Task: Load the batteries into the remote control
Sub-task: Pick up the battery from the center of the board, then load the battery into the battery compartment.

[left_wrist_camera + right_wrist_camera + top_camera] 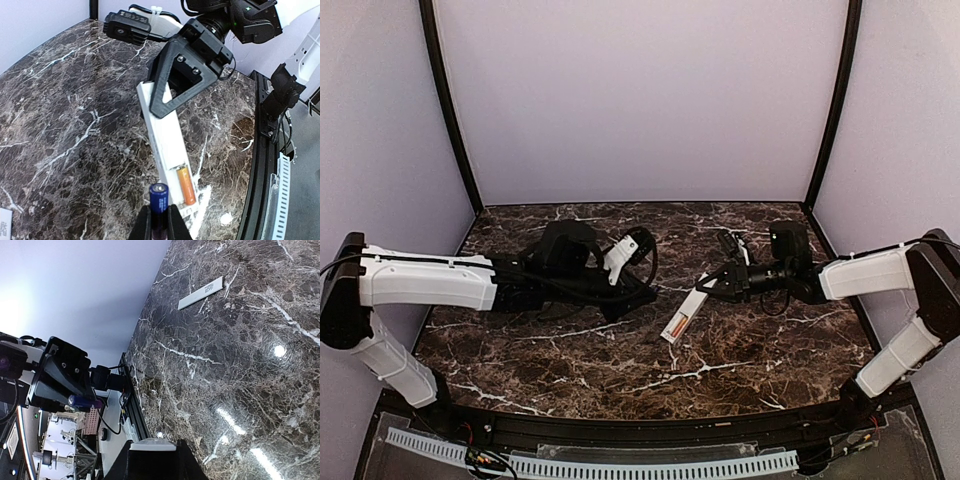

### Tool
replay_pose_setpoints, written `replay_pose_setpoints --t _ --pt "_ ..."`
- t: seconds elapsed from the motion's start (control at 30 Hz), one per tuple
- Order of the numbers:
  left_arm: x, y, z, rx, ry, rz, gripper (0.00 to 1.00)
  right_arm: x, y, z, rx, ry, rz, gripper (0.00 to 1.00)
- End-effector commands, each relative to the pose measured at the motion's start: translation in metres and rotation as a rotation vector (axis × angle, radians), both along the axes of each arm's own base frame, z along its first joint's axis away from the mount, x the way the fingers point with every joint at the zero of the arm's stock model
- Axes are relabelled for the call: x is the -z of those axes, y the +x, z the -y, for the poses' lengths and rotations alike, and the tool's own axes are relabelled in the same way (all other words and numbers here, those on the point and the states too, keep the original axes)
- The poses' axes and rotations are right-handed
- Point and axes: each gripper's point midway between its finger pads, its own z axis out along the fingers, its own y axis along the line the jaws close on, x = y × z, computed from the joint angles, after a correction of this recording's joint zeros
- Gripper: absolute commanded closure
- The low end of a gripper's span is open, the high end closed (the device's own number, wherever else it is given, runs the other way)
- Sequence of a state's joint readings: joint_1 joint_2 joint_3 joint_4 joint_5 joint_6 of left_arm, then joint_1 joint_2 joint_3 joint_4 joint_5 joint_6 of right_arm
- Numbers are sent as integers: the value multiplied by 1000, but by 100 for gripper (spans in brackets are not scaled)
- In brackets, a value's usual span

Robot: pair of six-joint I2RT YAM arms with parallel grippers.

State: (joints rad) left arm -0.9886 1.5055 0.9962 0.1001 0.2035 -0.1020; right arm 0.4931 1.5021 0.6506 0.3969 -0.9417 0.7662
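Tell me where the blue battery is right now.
In the left wrist view, bottom centre: the blue battery is pinched in the left gripper, close to the remote control's open bay, where an orange battery lies.

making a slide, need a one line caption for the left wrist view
Left gripper holds a blue battery by the white remote clamped in the right gripper, orange battery already seated.

Hidden ends
You lose the blue battery's (159,196) lower half between the left fingers (143,226); the right fingers (186,75) cover the remote's (167,145) far end.
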Motion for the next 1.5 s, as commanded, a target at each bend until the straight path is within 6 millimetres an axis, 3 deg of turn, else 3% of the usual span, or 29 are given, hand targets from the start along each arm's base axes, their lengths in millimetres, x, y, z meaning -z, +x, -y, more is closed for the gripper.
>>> replay_pose_setpoints --t 0.0,0.3,0.63,1.47 --pt "-13 -2 20 9 -111 -1 100 -17 2 -9 -9 49 23 100" --pt "-2 -16 40 51 -121 -34 100 -23 0 -9 -9 63 18 100" --pt "18 -17 43 61 -62 -57 99 -30 0 -10 -10 77 21 100" --pt "37 -12 43 33 -8 -54 94 -37 0 -10 -7 95 19 100"
